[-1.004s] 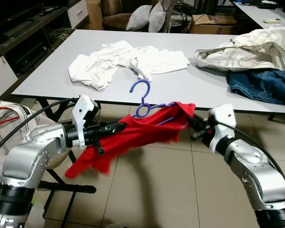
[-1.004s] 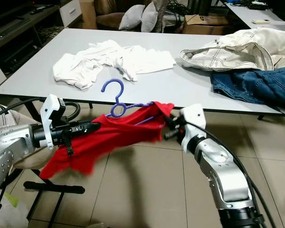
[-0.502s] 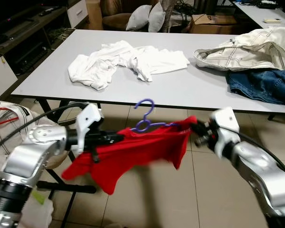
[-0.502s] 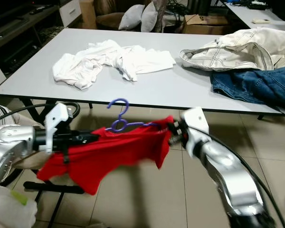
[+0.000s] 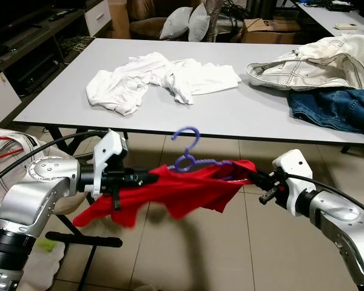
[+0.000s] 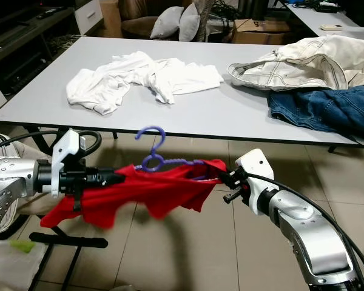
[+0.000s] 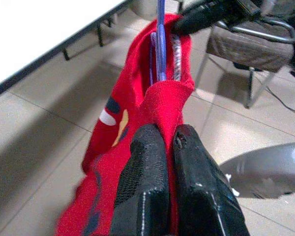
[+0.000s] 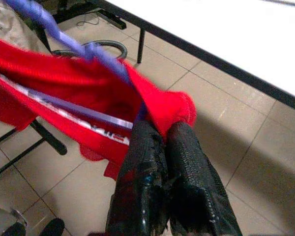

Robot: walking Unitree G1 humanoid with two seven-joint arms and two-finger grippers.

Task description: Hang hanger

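Note:
A red shirt [image 5: 176, 187] hangs on a purple hanger [image 5: 188, 154], stretched between my two arms above the tiled floor in front of the table. My left gripper [image 5: 150, 177] is shut on the shirt's left shoulder; in the left wrist view its fingers [image 7: 145, 162] pinch the red cloth with the hanger's purple wire [image 7: 161, 44] beyond. My right gripper [image 5: 252, 176] is shut on the shirt's right shoulder; its fingers [image 8: 152, 152] clamp red cloth [image 8: 78, 78] beside the hanger [image 8: 64, 39]. The hook stands up, level with the table's front edge.
The grey table [image 5: 242, 109] lies just ahead, bearing white clothes [image 5: 158, 76], a cream jacket [image 5: 315, 60] and blue jeans [image 5: 340, 109]. A black floor stand [image 5: 85, 239] sits under my left arm. Pillows [image 5: 191, 24] and boxes are behind the table.
The shirt has swung and settled lower, with its hem now drooping left. My right gripper dropped and drew back to the right. The hanger stays held between both grippers.

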